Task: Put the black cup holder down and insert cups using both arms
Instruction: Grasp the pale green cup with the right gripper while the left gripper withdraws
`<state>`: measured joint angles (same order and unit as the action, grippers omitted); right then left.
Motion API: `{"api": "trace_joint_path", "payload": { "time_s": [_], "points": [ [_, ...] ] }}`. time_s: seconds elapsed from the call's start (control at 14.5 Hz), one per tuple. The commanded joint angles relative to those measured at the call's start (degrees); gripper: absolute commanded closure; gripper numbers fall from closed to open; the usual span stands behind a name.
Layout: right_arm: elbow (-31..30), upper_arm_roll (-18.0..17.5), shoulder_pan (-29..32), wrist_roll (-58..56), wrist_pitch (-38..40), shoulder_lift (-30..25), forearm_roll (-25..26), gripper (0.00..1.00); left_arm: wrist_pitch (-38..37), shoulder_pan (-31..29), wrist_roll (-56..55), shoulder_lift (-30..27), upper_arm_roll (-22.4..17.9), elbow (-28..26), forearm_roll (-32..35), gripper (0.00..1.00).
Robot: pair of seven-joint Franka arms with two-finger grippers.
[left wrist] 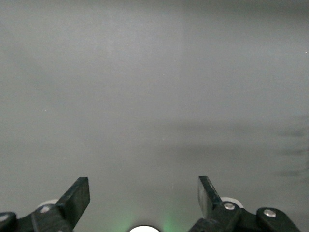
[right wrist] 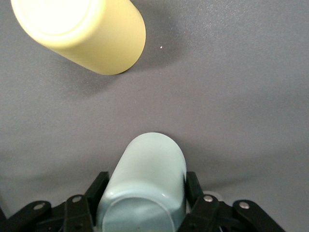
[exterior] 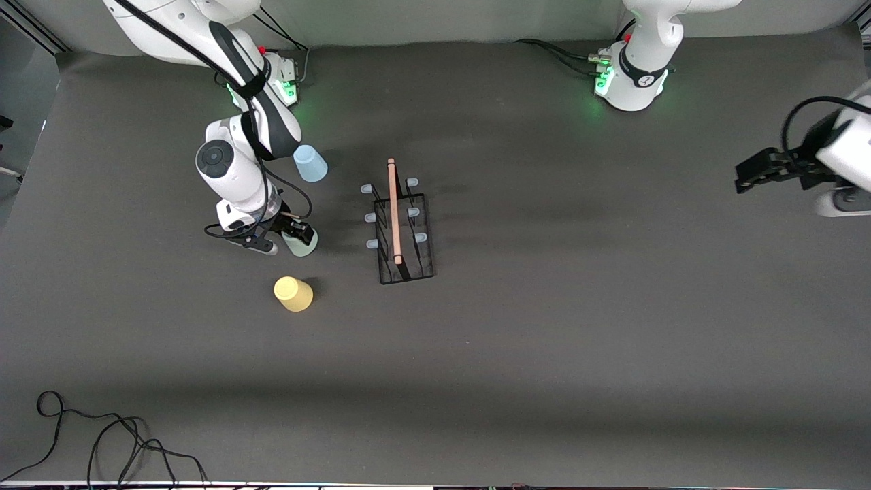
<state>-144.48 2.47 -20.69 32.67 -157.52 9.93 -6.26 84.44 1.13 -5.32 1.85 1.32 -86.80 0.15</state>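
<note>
The black cup holder [exterior: 423, 239] stands mid-table, its wooden rod handle [exterior: 393, 211] on top and pale blue peg tips along both sides. My right gripper [exterior: 294, 236] [right wrist: 145, 189] is down at the table, shut on the pale green cup [exterior: 304, 248] [right wrist: 150, 166], one finger on each side. The yellow cup [exterior: 293, 294] [right wrist: 91, 36] stands nearer to the front camera than the green one. The light blue cup [exterior: 310, 164] stands farther from that camera, beside the right arm. My left gripper [exterior: 746, 181] [left wrist: 144, 193] hangs open and empty over the left arm's end of the table.
A loose black cable [exterior: 102, 442] lies on the dark mat at the edge nearest the front camera, toward the right arm's end. Both arm bases [exterior: 629, 82] stand along the table's edge farthest from that camera.
</note>
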Motion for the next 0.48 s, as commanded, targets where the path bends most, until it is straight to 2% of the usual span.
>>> {"api": "trace_joint_path", "payload": {
  "time_s": [0.0,0.14,0.28,0.41],
  "points": [
    [0.9,0.5,-0.5,0.0,10.5,-10.2,-0.9,1.0,2.7,1.9,0.7,-1.7,-1.6,-2.2,-0.8,0.0],
    [2.7,0.3,-0.7,1.0,20.8,-16.5,-0.8,1.0,4.2,1.9,0.7,-1.9,-1.6,-3.0,-0.8,0.0],
    [3.0,-0.1,-1.8,4.3,24.8,-22.6,-0.9,1.0,4.3,1.9,0.7,-1.9,-1.5,-3.0,-0.7,0.0],
    [3.0,-0.1,-7.6,13.2,26.1,-24.8,-0.9,1.0,4.4,1.9,0.7,-1.8,-1.4,-3.1,-0.6,0.0]
  ]
}}
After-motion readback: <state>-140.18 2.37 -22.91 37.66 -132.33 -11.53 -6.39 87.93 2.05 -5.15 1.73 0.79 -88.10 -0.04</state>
